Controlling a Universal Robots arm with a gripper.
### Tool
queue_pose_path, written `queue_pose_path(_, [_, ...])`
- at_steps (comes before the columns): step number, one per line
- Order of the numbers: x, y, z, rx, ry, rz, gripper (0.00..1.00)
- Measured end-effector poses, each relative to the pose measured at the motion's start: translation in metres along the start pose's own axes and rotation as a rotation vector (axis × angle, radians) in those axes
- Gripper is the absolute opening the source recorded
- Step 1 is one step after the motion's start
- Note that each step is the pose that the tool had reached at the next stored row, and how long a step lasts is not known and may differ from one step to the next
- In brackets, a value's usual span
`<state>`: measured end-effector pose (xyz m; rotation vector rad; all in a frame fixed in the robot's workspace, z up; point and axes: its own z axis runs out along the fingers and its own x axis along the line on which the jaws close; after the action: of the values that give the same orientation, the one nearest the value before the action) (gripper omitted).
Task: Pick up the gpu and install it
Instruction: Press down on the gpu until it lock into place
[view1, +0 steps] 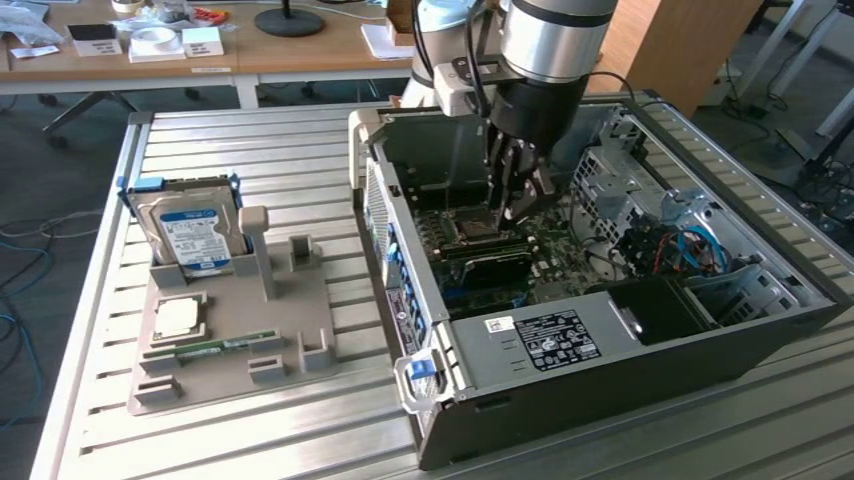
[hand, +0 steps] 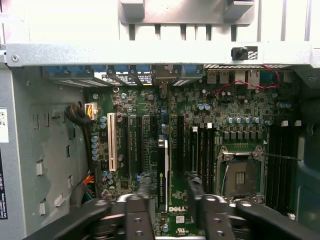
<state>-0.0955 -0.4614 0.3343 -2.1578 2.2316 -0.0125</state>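
Note:
The gpu (hand: 162, 172) stands on edge in a motherboard slot inside the open computer case (view1: 601, 345). It is a thin dark card seen from above, with a green-lettered label on its side. In the exterior view it shows as a dark slab (view1: 491, 265) below the arm. My gripper (hand: 170, 187) is above the card's upper edge, both black fingers still clear of it. A small gap is visible between the fingers, so the jaws are open. In the exterior view the gripper (view1: 514, 208) reaches down into the case.
The empty CPU socket (hand: 241, 175) lies just beside the card. Outside the case, a grey parts tray (view1: 287, 330) holds a hard drive (view1: 198, 235), a processor chip (view1: 178, 317) and a green memory stick (view1: 214, 348). Case walls and drive cages enclose the gripper.

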Motion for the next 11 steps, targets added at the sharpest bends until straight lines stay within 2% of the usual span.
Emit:
queue_pose_path(2, [0.0,0.0,0.0,-0.0001,0.0,0.0,0.33])
queue_pose_path(3, [0.0,0.0,0.0,0.0,0.0,0.0,0.33])
queue_pose_path(5, [0.0,0.0,0.0,0.0,0.0,0.0,0.21])
queue_pose_path(6, [0.0,0.0,0.0,0.0,0.0,0.0,0.21])
queue_pose_path(8, [0.0,0.0,0.0,0.0,0.0,0.0,0.11])
queue_pose_path(11, [0.0,0.0,0.0,-0.0001,0.0,0.0,0.11])
